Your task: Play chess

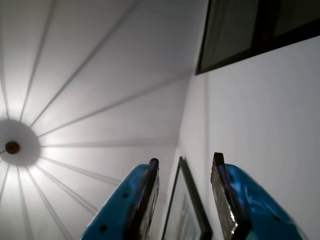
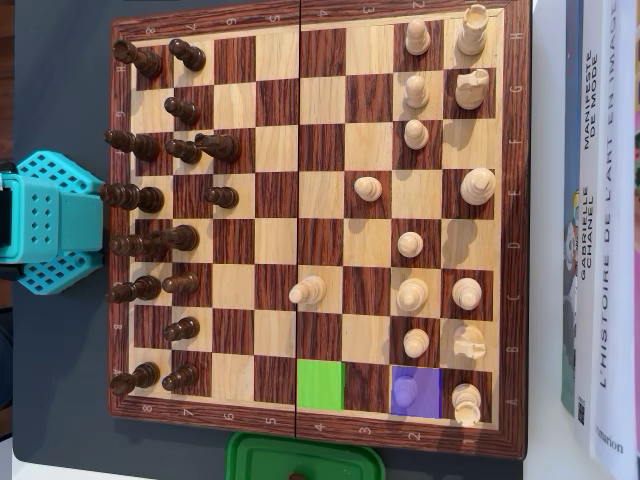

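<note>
Chessboard (image 2: 320, 215) midgame on the dark tabletop (image 2: 60, 400), seen from overhead: dark pieces (image 2: 165, 150) crowd the nine o'clock side, pale pieces (image 2: 440, 200) the three o'clock side, and one pale pawn (image 2: 307, 291) stands alone near the centre line. Two squares on the six o'clock edge are tinted, a green square (image 2: 320, 385) and a purple square (image 2: 415, 391); the green one is bare, the purple one holds a pale pawn, and I take them as markers for a move, purple the start and green the goal. My arm's turquoise body (image 2: 55, 222) sits off the board at nine o'clock. In the wrist view the pincer (image 1: 185, 162) points up at the ceiling, its blue fingers (image 1: 135, 200) parted with nothing between them, a picture frame (image 1: 187, 210) and a lamp (image 1: 12, 147) showing beyond. Books (image 2: 600, 220) lie at three o'clock and a green box (image 2: 305, 460) at six o'clock. I judge the arm parked between moves, no piece yet approached. The next move calls for swinging the wrist down over the board, then lowering straight between close neighbours so that no standing piece is knocked.
</note>
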### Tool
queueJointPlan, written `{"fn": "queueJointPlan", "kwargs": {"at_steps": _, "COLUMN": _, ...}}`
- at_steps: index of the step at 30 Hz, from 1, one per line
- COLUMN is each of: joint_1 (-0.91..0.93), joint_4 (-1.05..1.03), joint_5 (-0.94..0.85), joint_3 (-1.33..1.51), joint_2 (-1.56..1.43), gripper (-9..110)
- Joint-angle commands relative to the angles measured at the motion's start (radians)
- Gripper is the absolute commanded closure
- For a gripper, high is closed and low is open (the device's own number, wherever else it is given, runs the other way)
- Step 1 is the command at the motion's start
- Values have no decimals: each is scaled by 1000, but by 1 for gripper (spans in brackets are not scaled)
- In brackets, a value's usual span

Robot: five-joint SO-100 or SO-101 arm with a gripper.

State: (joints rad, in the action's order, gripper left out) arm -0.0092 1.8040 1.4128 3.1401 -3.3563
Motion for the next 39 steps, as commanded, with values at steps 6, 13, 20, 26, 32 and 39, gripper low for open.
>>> {"fn": "queueJointPlan", "kwargs": {"at_steps": 6, "joint_1": -3, "joint_4": 2, "joint_5": -2, "joint_3": 18, "joint_2": 11, "gripper": 86}}
{"fn": "queueJointPlan", "kwargs": {"at_steps": 13, "joint_1": 2, "joint_4": 2, "joint_5": -5, "joint_3": 18, "joint_2": 11, "gripper": 85}}
{"fn": "queueJointPlan", "kwargs": {"at_steps": 20, "joint_1": 5, "joint_4": 2, "joint_5": -6, "joint_3": 18, "joint_2": 17, "gripper": 85}}
{"fn": "queueJointPlan", "kwargs": {"at_steps": 26, "joint_1": 6, "joint_4": -6, "joint_5": -8, "joint_3": 20, "joint_2": 18, "gripper": 85}}
{"fn": "queueJointPlan", "kwargs": {"at_steps": 32, "joint_1": 6, "joint_4": -186, "joint_5": -8, "joint_3": 20, "joint_2": 17, "gripper": 86}}
{"fn": "queueJointPlan", "kwargs": {"at_steps": 39, "joint_1": 6, "joint_4": -430, "joint_5": -8, "joint_3": 20, "joint_2": 17, "gripper": 86}}
